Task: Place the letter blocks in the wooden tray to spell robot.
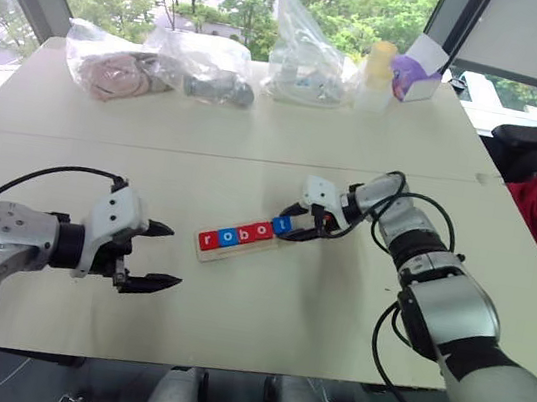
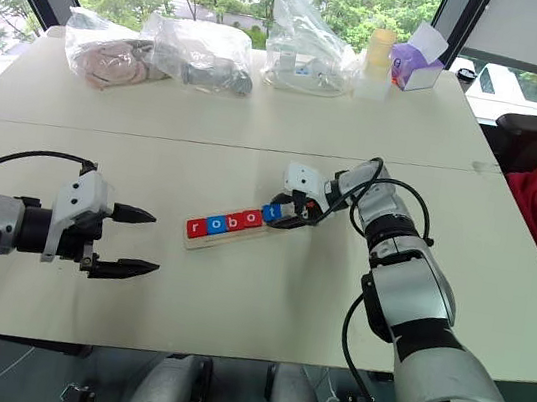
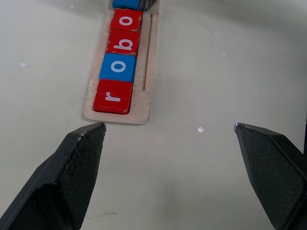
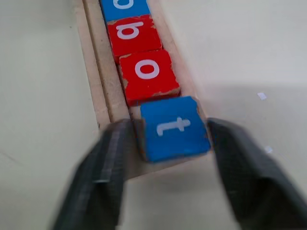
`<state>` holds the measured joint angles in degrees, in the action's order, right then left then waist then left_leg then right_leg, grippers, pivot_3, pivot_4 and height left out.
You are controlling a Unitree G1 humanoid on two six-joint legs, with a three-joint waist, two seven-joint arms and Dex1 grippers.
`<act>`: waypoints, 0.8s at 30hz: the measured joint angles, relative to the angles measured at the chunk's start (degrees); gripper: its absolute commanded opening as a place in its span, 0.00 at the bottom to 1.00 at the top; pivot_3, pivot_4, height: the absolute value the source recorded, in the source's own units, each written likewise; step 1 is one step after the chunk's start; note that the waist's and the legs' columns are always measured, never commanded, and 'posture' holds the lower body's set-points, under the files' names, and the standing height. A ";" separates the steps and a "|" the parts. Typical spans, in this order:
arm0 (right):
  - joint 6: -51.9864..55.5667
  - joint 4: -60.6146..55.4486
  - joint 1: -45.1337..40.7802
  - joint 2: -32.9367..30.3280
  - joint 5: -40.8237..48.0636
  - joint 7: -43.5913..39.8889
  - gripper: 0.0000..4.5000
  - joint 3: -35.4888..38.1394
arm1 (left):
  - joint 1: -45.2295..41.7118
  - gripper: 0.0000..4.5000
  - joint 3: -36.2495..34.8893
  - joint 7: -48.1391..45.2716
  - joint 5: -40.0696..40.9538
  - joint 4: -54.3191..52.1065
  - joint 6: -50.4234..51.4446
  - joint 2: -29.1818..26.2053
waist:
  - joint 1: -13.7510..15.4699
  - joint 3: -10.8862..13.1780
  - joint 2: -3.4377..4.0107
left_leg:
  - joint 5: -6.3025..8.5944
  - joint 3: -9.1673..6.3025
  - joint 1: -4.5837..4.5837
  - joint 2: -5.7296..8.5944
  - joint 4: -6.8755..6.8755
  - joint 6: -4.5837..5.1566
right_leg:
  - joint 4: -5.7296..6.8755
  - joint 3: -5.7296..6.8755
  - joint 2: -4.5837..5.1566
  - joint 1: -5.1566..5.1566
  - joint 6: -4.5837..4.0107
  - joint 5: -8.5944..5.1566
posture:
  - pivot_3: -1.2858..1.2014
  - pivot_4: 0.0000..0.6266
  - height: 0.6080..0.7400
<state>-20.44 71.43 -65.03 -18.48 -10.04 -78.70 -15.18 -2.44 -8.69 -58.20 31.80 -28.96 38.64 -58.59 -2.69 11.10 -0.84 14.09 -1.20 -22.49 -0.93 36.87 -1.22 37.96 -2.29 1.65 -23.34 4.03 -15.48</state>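
1. Five letter blocks point(image 1: 241, 232) sit in the wooden tray point(image 3: 144, 103) at centre frame on the surface point(image 1: 289, 133), reading r-o-b-o-t.
2. Right pincer point(image 4: 165, 158) straddles the blue t point(image 4: 173, 127), fingers parted and seemingly off its sides.
3. Best to back straight out without nudging it.
4. Left pincer point(image 1: 161, 257) hangs wide open at lower left, empty.
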 measured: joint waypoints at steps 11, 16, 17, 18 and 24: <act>-0.59 0.00 -0.14 -1.80 -0.29 0.41 0.99 0.66 | -0.53 1.00 0.11 0.44 0.00 0.00 0.45 0.00 | 0.07 0.00 0.00 | 0.00 0.01 0.00 0.01 0.00 0.00 | -0.01 -0.01 0.01 0.00 -0.02 -0.01 | 0.52 0.24 1.00; 3.88 -0.88 1.41 -2.56 0.74 -1.56 0.99 2.41 | -1.01 1.00 0.90 0.31 -0.24 0.12 0.44 -0.01 | 0.07 0.00 0.00 | 0.00 0.01 0.00 0.01 -0.01 0.00 | -0.01 -0.01 0.01 0.00 -0.02 -0.01 | 0.52 0.24 1.00; 4.66 -1.36 1.81 -2.73 1.08 -1.55 0.99 2.59 | -1.03 1.00 1.01 0.28 -0.35 0.14 0.44 -0.01 | 0.07 0.00 0.00 | 0.00 0.01 0.00 0.01 -0.01 0.00 | -0.01 -0.01 0.01 0.00 -0.02 -0.01 | 0.52 0.24 1.00; 5.87 -2.01 2.27 -2.91 1.41 -1.51 0.99 2.80 | -1.06 1.00 1.12 0.27 -0.47 0.15 0.44 -0.01 | 0.06 0.00 0.00 | 0.00 0.02 0.00 0.01 -0.01 0.00 | -0.01 -0.02 0.01 0.00 -0.02 -0.01 | 0.52 0.24 1.00; 12.81 -9.97 7.20 -4.27 3.69 -2.68 0.99 4.22 | -1.30 1.00 1.25 0.15 -1.00 0.29 0.44 -0.01 | 0.11 0.00 0.00 | 0.00 0.02 -0.01 0.01 -0.01 0.00 | -0.01 -0.02 0.01 0.00 -0.02 -0.01 | 0.52 0.24 1.00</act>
<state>-7.63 61.46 -57.83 -22.75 -6.35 -81.38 -10.96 -3.74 -7.44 -58.05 30.80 -28.67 39.08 -58.60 -2.58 11.10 -0.84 14.09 -1.19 -22.49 -0.93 36.86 -1.22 37.95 -2.31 1.66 -23.35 4.01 -15.49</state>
